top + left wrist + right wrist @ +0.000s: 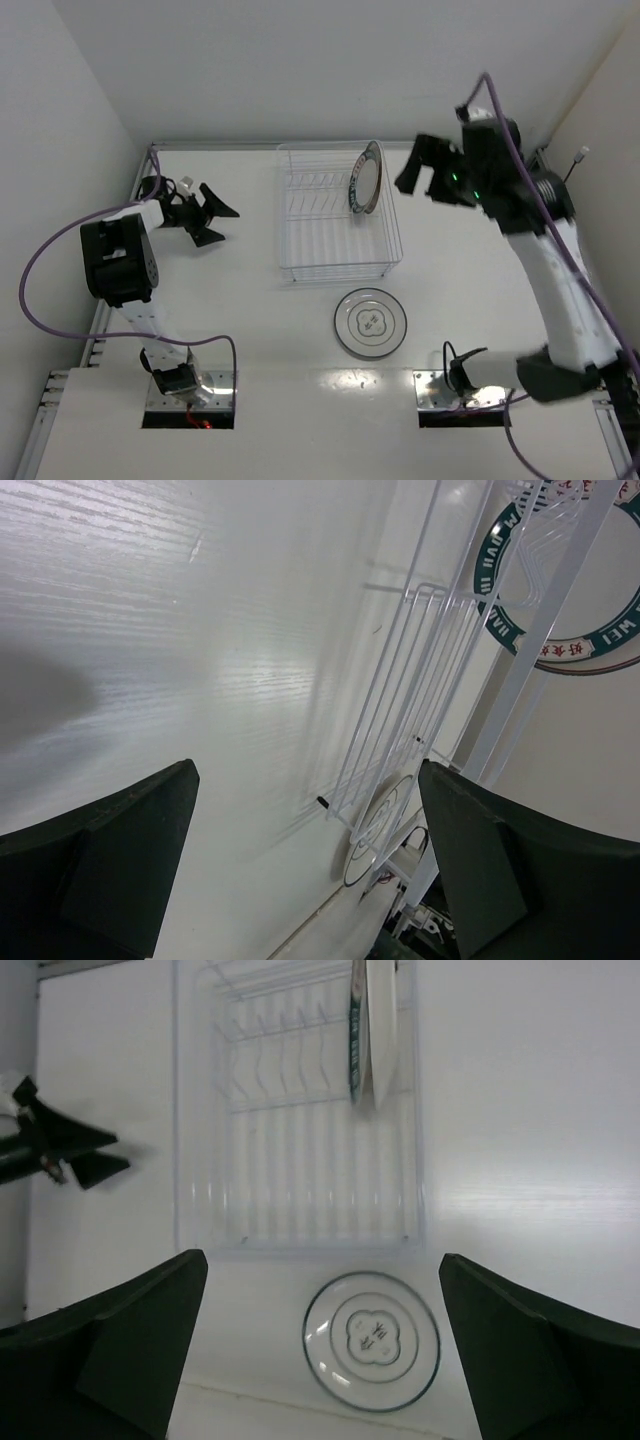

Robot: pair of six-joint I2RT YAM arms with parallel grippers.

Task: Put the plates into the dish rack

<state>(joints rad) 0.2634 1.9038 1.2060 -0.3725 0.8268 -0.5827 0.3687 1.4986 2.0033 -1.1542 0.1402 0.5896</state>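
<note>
Spread end effector (pixel 307 810), dish rack (pixel 533 650), teal-rimmed plate (pixel 495 585)

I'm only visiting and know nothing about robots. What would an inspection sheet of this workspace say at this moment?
Surface: white table, no spills seen.
Job's things: white wire dish rack mid-table. A teal-rimmed plate stands upright at its far right; whether another plate stands against it, cannot tell. A pale grey plate lies flat on the table in front of the rack.
Clutter: nothing seen.
Grippers: left gripper open and empty, left of the rack. Right gripper open and empty, held high to the right of the rack.
Cables: purple cables loop off both arms, away from the plates.
Surroundings: plain white walls.
</note>
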